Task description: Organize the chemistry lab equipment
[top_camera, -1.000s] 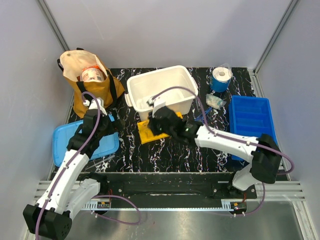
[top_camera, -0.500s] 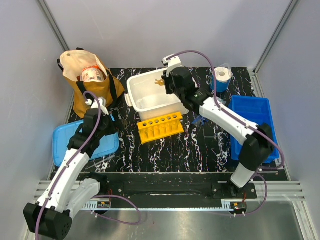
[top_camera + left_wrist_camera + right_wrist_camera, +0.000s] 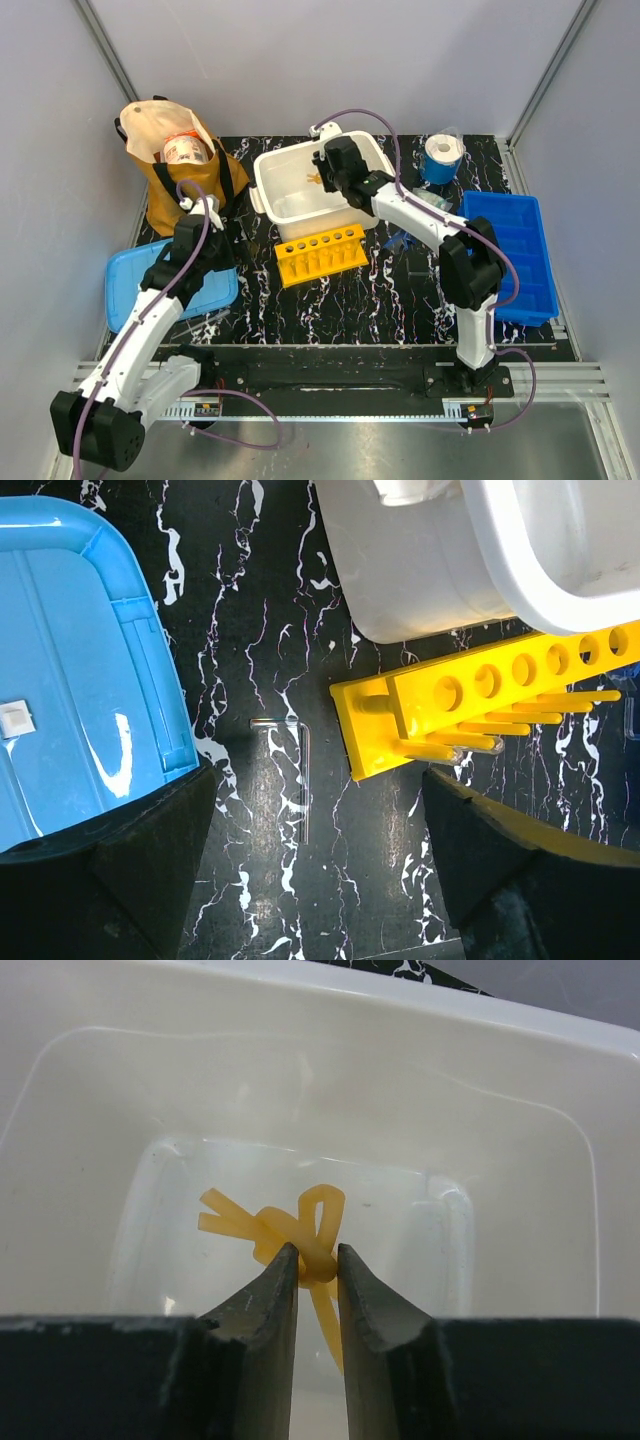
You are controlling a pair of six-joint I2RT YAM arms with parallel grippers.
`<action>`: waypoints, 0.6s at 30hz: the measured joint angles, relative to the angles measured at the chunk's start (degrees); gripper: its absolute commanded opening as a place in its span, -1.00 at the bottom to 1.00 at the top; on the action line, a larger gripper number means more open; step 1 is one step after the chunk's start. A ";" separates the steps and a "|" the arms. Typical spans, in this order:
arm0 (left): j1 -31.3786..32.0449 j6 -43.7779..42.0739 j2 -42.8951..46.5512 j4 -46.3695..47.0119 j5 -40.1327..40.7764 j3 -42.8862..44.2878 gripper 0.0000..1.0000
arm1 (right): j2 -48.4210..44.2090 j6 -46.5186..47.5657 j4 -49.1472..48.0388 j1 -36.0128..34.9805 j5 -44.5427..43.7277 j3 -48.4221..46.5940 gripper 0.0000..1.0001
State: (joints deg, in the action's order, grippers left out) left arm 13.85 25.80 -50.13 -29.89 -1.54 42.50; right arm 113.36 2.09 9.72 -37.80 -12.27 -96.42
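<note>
My right gripper (image 3: pixel 320 175) is starting to open at the tiny yellow-orange knotted piece (image 3: pixel 300 1228) inside the white tub (image 3: pixel 285 205). My left gripper (image 3: pixel 315 865) is open and empty, well above the black table between the light blue lid (image 3: pixel 70 680) and the yellow tube rack (image 3: pixel 480 695). A thin L-shaped hex key (image 3: pixel 305 780) lies on the table just ahead of its fingers. A clear tube (image 3: pixel 470 742) lies in the rack. Blue-framed safety glasses (image 3: pixel 403 240) and a small clear packet (image 3: pixel 432 203) lie right of the tub, partly hidden by the right arm.
The brown cloth bag (image 3: pixel 170 170) with a jar in it stands at the back left. A deep blue bin (image 3: pixel 505 250) sits at the right and a blue-and-white roll (image 3: pixel 440 157) at the back right. Thin clear tubes (image 3: pixel 200 320) lie near the front left edge.
My right arm has swung from the yellow rack up and back to the white tub and begun to open its jaws at the knotted piece. My left arm has barely moved.
</note>
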 measured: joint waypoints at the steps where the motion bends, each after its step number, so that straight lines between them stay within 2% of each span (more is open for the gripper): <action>1: 0.02 -0.04 -0.28 0.02 -0.07 0.00 0.71 | 0.17 0.00 0.09 0.00 -0.02 0.00 -0.40; 9: 0.02 -0.07 -4.13 -0.04 -1.14 0.00 0.59 | -0.57 -1.62 2.29 0.00 -0.02 -0.50 -0.28; 13: 0.02 -0.07 -7.02 -0.20 -2.14 0.00 0.56 | -3.63 -3.37 4.85 0.00 0.07 -0.28 -0.12; 16: 0.02 -0.09 -8.76 -0.59 -2.89 0.00 0.54 | -7.56 -4.68 6.45 0.00 0.46 0.35 -0.11; 18: 0.00 -0.07 -9.51 -0.61 -3.26 0.02 0.49 | -10.29 -5.49 7.21 0.00 0.87 0.87 -0.18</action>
State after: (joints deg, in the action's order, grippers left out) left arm 13.85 25.74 -59.64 -30.50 -4.80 42.52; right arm 103.07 -3.40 16.93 -37.80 -11.40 -95.55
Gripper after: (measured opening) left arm 0.774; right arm 0.444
